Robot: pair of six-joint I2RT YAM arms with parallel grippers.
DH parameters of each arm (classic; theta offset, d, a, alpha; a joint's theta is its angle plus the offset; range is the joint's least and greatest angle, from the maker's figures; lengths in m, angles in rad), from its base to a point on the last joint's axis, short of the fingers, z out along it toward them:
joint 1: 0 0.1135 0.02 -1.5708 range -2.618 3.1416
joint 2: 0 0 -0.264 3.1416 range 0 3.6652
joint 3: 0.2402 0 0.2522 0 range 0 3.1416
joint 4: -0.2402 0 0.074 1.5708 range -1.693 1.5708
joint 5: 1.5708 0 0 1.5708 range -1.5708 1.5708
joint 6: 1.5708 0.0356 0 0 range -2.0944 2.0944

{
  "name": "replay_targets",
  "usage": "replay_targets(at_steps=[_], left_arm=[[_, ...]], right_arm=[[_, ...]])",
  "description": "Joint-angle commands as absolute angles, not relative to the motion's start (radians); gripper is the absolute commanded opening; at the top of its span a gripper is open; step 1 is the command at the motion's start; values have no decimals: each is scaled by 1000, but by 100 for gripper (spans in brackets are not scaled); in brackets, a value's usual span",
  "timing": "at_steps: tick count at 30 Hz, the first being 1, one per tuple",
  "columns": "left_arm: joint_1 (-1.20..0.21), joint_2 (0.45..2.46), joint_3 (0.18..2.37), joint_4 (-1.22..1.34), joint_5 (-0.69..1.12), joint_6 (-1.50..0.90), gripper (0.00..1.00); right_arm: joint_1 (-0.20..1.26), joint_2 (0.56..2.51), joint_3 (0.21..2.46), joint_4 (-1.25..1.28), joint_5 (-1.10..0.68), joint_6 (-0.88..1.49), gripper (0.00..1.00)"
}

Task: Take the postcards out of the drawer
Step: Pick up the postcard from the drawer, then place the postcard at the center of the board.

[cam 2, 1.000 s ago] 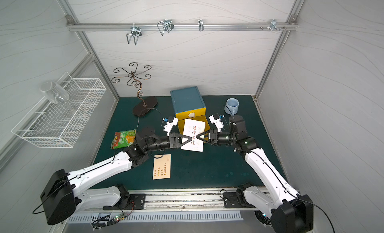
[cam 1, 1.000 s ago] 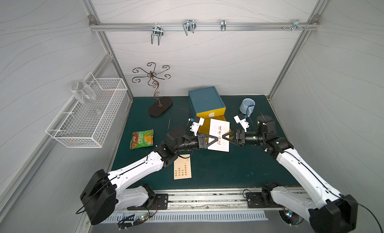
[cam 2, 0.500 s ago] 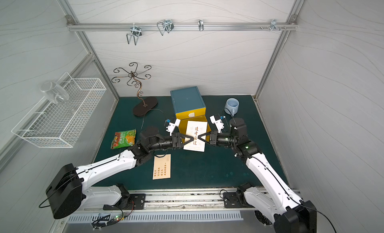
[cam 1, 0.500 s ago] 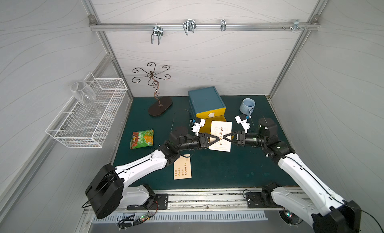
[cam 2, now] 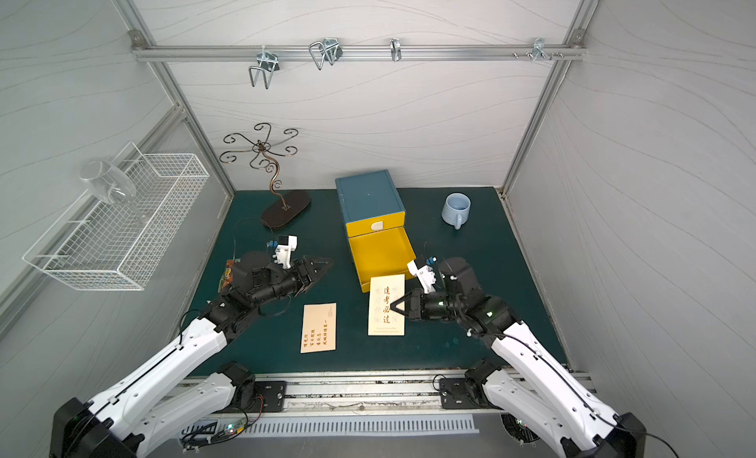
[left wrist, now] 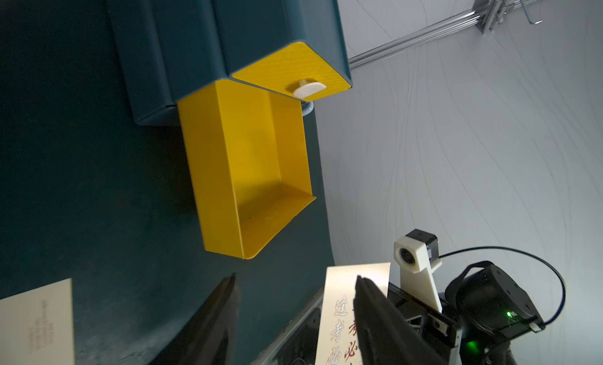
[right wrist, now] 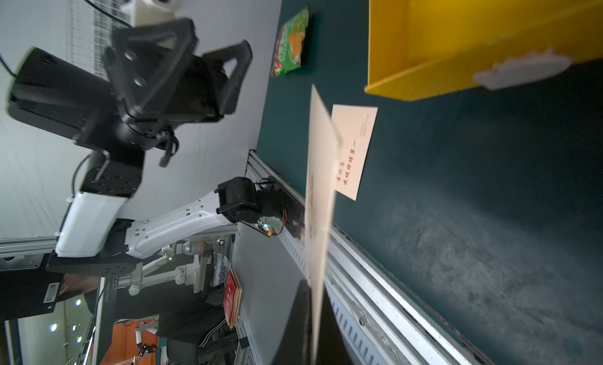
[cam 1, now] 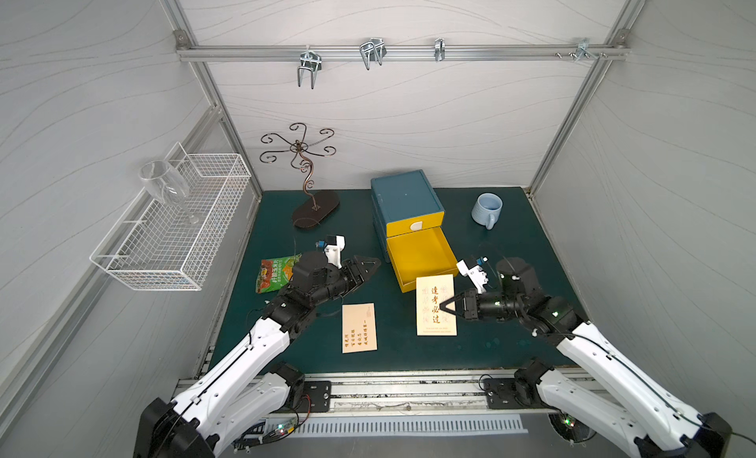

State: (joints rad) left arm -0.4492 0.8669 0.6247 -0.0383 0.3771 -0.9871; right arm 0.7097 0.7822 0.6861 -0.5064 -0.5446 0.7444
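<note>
Right wrist view: right gripper (right wrist: 314, 295) is pinched shut on the big-character card (right wrist: 318, 184), seen edge-on, held off the mat (right wrist: 456, 249) just in front of the drawer (right wrist: 424, 74). Changed in the last second: left gripper (cam 1: 373, 265) let go. Its jaws are now spread and empty, and it has backed off to the drawer's left. So the handover is done and the right arm owns the card. Drawer looks empty in left wrist view. Second card (cam 1: 359, 328) lies flat front-left of the drawer. Remaining, I'd say: set this one down.
</note>
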Motion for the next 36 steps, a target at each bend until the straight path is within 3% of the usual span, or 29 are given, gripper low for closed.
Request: replay_targets(at_steps=[1, 13, 22, 36], left_arm=[[-408, 823, 660, -125, 327, -919, 65], [-375, 768, 614, -155, 311, -890, 74], [-364, 743, 595, -171, 308, -875, 76], [-341, 732, 588, -191, 318, -854, 78]], right_arm=[[834, 774, 641, -544, -320, 856, 0], [1183, 1061, 657, -428, 46, 1003, 0], [1203, 1185, 725, -377, 130, 1011, 0], [1200, 1400, 815, -344, 76, 996, 0]])
